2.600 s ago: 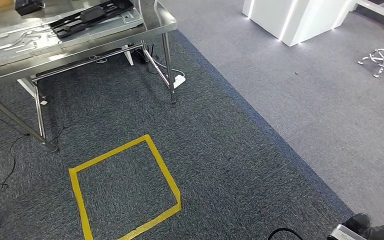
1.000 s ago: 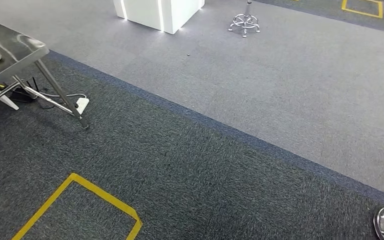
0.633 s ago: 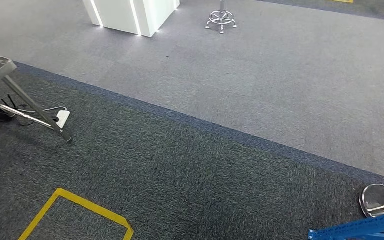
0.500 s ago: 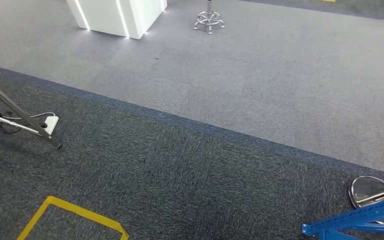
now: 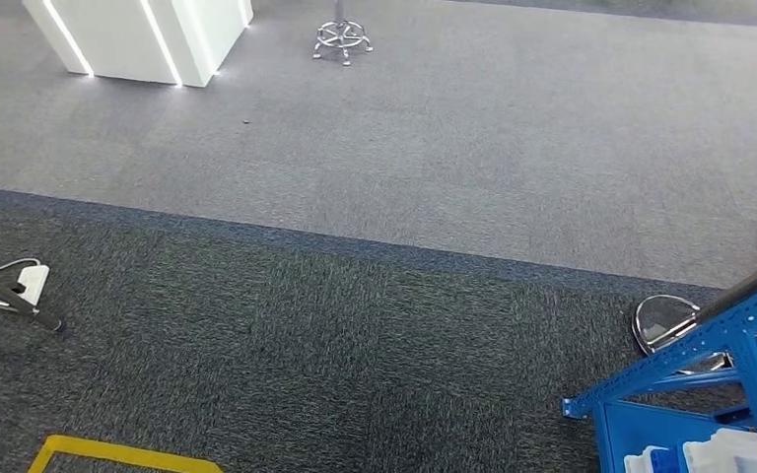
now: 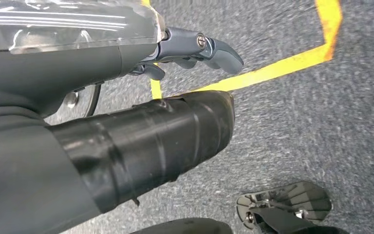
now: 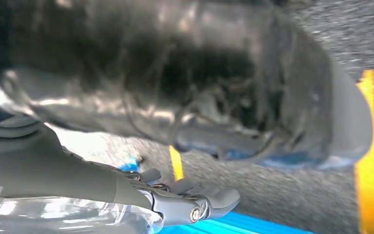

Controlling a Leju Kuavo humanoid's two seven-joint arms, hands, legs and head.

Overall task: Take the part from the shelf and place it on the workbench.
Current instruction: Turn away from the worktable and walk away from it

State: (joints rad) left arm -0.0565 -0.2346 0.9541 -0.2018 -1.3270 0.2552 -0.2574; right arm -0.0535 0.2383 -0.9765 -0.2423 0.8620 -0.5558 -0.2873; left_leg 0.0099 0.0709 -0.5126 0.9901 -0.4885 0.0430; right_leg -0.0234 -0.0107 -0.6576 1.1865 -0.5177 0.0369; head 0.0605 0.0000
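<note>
We find our left hand point(image 6: 195, 48) hanging beside the body over the dark grey carpet point(image 5: 286, 335), its grey fingers point(image 6: 224, 53) loosely curled and apart, holding nothing. Yellow floor tape point(image 6: 272, 73) runs under it. Our right hand point(image 7: 190, 202) likewise hangs low, fingers slightly bent and separated, nothing in them; a bright blue surface shows just beyond the fingertips, and the wrist picture is blurred, so we record no more from it.

In the head view, the blue steel shelf frame point(image 5: 690, 394) enters at the lower right corner, its slanted rail reaching up toward the right edge. Inside it sit white and blue bins point(image 5: 695, 455), cut off by the picture's edge; we cannot tell whether the part lies among them, nor how it looks. A round chrome stool base point(image 5: 665, 320) lies just beside the shelf's upper rail.

A dark blue border strip point(image 5: 306, 241) divides the dark carpet from the lighter grey carpet point(image 5: 473, 128), which lies open well beyond it. At the far left edge we note a steel table leg point(image 5: 10, 305) with a white power strip point(image 5: 32, 283) near its foot. A corner of yellow tape point(image 5: 108, 453) marks the bottom left. Far off stand a white lit counter point(image 5: 138, 34) and a second chrome star-shaped base point(image 5: 343, 37).
</note>
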